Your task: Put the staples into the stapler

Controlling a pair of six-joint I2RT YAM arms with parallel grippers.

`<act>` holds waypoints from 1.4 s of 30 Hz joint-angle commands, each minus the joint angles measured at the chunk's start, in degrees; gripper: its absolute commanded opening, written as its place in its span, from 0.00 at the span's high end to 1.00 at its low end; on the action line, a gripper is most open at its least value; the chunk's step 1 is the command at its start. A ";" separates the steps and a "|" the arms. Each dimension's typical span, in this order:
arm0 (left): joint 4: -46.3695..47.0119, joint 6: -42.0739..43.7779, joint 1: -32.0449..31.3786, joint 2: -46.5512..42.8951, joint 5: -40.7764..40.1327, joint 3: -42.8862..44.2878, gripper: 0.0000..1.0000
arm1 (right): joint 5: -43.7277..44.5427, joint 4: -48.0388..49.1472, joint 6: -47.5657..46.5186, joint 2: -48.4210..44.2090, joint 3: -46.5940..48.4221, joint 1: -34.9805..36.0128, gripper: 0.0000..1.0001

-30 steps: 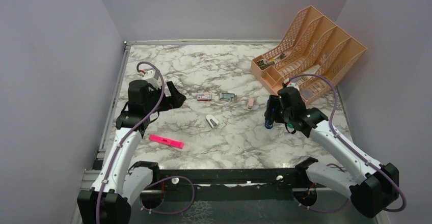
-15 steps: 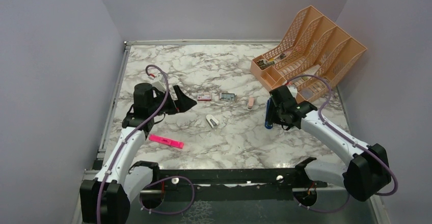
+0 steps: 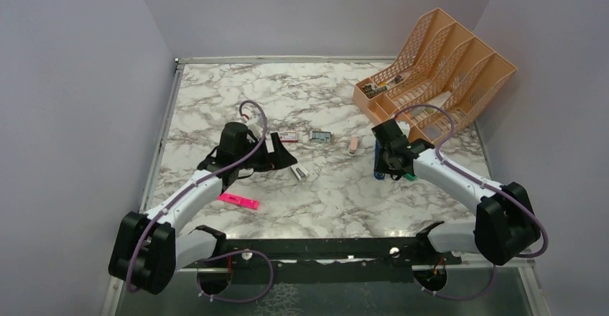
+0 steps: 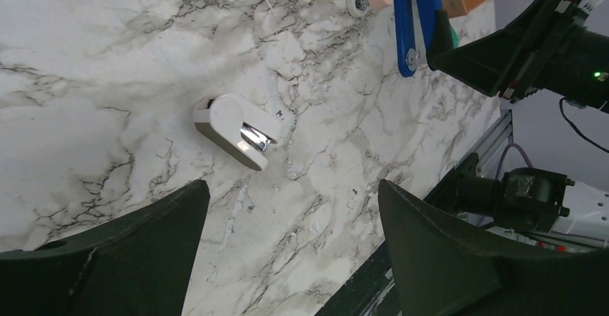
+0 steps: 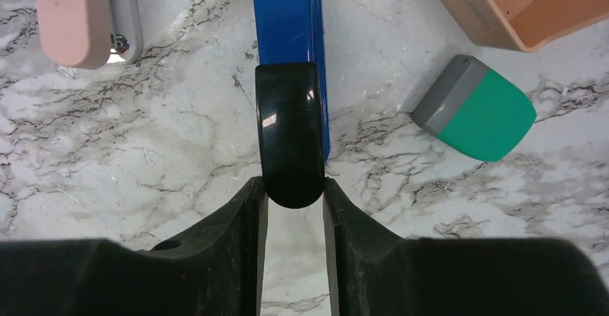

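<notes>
While the long blue metal stapler point(image 5: 287, 36) is clasped at its black rounded end by the right gripper point(image 5: 291, 187), the left gripper point(image 4: 293, 187) is held spread wide over a small white-and-grey plastic piece point(image 4: 233, 131). The flat grey-silver block of staples point(image 3: 321, 136) is seen beyond that gripper, slightly right, untouched.

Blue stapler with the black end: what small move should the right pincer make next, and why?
Probably firm up its squeeze and hold steady. The right pincer hugs the black rounded end of the long blue stapler, which lies flat on the marble table; the small grey block of staples is not loaded yet.
</notes>
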 commanded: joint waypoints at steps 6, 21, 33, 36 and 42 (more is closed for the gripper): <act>11.95 -11.31 -13.54 11.02 -11.30 5.38 0.14 | -6.63 2.03 0.26 -4.51 -3.05 -0.04 0.87; 29.36 -19.36 -37.33 33.66 -24.97 10.52 0.35 | -21.59 -0.20 10.72 -19.90 -10.48 -0.04 0.92; 35.50 -20.00 -39.03 41.49 -21.33 13.43 0.62 | -27.23 3.52 16.70 -24.05 -14.62 -0.04 0.97; 35.46 -19.55 -39.20 42.19 -20.62 13.77 0.62 | -28.29 4.15 17.33 -24.42 -14.91 -0.04 0.97; 35.85 -19.44 -39.31 43.74 -18.39 13.84 0.64 | -29.38 5.25 17.78 -24.05 -15.05 -0.04 0.97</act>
